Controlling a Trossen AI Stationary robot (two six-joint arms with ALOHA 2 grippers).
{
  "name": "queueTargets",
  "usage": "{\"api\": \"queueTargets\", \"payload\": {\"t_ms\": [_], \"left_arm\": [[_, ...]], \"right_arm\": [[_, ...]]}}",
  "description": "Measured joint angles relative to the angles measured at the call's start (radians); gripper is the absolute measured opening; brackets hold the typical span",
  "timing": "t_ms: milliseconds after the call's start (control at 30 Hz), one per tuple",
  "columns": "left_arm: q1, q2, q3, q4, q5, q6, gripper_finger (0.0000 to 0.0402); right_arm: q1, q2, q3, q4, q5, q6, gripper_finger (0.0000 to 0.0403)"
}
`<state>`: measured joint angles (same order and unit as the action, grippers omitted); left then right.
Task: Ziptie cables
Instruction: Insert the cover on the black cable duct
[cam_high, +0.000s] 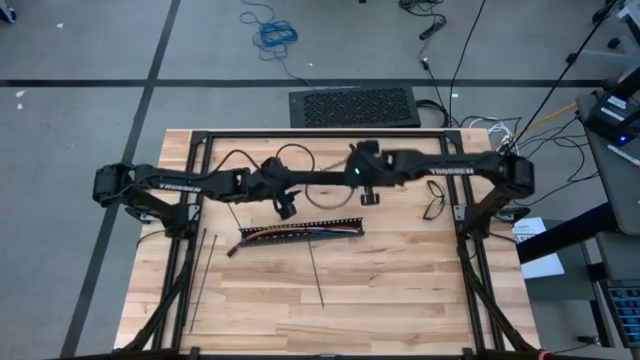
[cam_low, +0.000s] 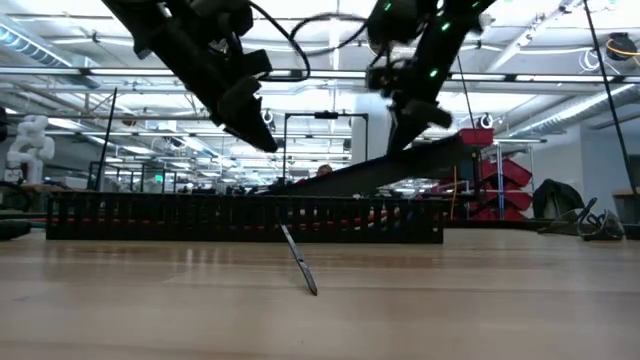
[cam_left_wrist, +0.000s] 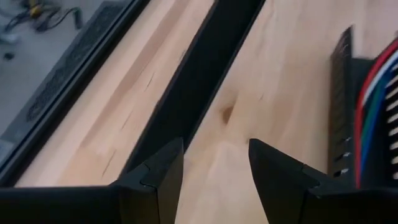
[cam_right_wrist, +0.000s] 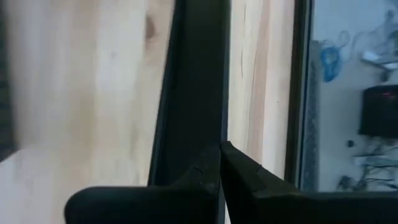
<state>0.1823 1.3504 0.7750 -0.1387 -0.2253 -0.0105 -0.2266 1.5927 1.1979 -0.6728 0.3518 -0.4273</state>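
The cables (cam_high: 300, 234), thin red, blue, green and grey wires, lie inside a long black slotted channel (cam_high: 300, 228) on the table's middle; they also show in the left wrist view (cam_left_wrist: 373, 93). My right gripper (cam_high: 370, 195) is shut on a long flat black strip (cam_low: 380, 170) that slants down toward the left arm. My left gripper (cam_high: 286, 207) is open, its fingers (cam_left_wrist: 165, 168) just above the strip's other end (cam_left_wrist: 199, 81); whether they touch it I cannot tell. Thin black straight zipties lie on the table. My right gripper pinches the long black strip between its two shut fingers (cam_right_wrist: 239, 171), near the strip's higher end (cam_right_wrist: 193, 124). The fingers point along the strip. The strip is tilted, its held end up (cam_low: 450, 150); its lower end is hidden behind the channel.
A black metal frame (cam_high: 320, 135) runs round the table's far edge and sides. One ziptie (cam_low: 300, 262) leans up from the table in front of the channel (cam_low: 240, 218). Bare wood lies toward the near edge. Cords and a black grille (cam_high: 355, 106) lie on the floor beyond.
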Motion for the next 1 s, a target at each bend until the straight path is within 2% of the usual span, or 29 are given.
{"api": "queueTargets", "payload": {"t_ms": [67, 167, 367, 633, 800, 900, 1000], "left_arm": [[0.018, 0.014, 0.0, 0.037, 0.05, 0.026, 0.018], [0.04, 0.049, 0.0, 0.08, 0.065, 0.093, 0.018], [0.077, 0.159, 0.0, 0.224, 0.116, 0.255, 0.018], [0.12, 0.292, 0.0, 0.313, 0.217, 0.305, 0.018], [0.133, 0.325, 0.002, 0.32, 0.218, 0.287, 0.0178], [0.133, 0.329, 0.002, 0.316, 0.207, 0.282, 0.0146], [0.125, 0.329, 0.002, 0.318, 0.204, 0.306, 0.0069]], "right_arm": [[0.052, -0.045, -0.033, 0.015, 0.048, 0.027, 0.0001], [0.124, -0.086, -0.078, 0.023, 0.116, 0.062, 0.0001], [0.219, -0.122, -0.111, 0.046, 0.18, 0.096, 0.0001], [0.257, -0.12, -0.113, 0.058, 0.207, 0.088, 0.0001], [0.255, -0.12, -0.113, 0.059, 0.209, 0.075, 0.0], [0.255, -0.12, -0.112, 0.061, 0.21, 0.075, 0.0], [0.255, -0.12, -0.112, 0.066, 0.226, 0.094, 0.0]]}}
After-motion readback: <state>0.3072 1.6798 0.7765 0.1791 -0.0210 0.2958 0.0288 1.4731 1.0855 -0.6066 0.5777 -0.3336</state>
